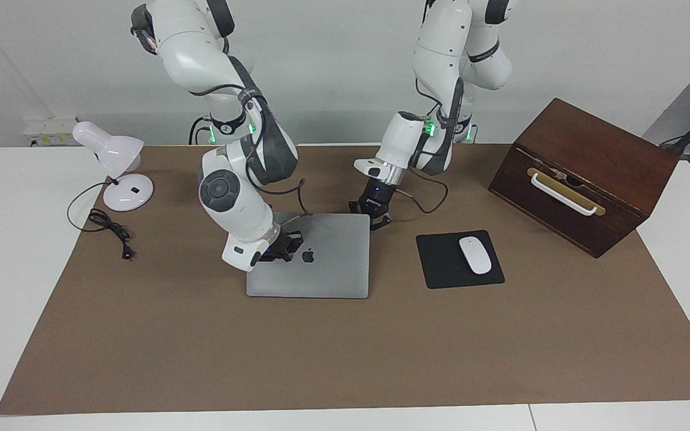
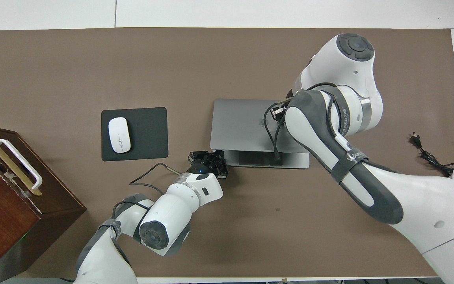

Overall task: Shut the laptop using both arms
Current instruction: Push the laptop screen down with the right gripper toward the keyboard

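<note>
Nearly flat: laptop (image 1: 315, 263) lid low over the keys, mid-mat.

My right gripper (image 1: 282, 246), fingers together, presses the lid beside its apple logo (image 1: 308, 256); my left gripper (image 1: 375, 216), pinched empty, sits at the laptop's corner nearest the robots.

A dark apple logo (image 1: 308, 256) marks the laptop (image 1: 321, 269) lid. White lettering on the right arm's dark band (image 2: 351, 157) cannot be read in full.

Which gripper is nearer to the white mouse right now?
Left. The left gripper sits at the laptop's corner nearest the mouse; the right gripper presses the lid at the laptop's end away from the mouse.
</note>
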Controlling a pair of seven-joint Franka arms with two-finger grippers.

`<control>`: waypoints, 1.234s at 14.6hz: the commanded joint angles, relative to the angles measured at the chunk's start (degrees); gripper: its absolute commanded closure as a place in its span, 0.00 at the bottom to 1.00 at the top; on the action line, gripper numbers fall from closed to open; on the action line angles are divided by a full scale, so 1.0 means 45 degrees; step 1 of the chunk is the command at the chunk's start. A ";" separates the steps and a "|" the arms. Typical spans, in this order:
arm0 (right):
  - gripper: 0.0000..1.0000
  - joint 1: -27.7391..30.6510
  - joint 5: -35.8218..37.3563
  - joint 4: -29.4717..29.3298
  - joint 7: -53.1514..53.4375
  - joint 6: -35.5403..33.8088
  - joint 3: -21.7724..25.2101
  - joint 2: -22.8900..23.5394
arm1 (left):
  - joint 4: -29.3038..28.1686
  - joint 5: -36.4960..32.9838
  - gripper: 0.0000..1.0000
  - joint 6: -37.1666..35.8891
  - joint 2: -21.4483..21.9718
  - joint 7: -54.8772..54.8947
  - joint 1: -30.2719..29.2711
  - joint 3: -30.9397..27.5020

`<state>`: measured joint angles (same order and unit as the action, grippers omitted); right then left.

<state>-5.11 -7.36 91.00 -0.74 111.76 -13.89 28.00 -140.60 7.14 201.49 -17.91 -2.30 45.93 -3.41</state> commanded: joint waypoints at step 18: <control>1.00 0.0413 -0.0317 0.1985 0.0027 0.1277 -0.0135 -0.0381 | -0.0514 0.0172 1.00 -0.0185 -0.0824 0.0179 0.0222 -0.0220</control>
<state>-4.10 -7.37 96.69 -0.74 115.88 -13.89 27.24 -140.62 7.14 201.58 -17.94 -2.27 45.95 -3.42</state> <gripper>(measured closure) 0.991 0.991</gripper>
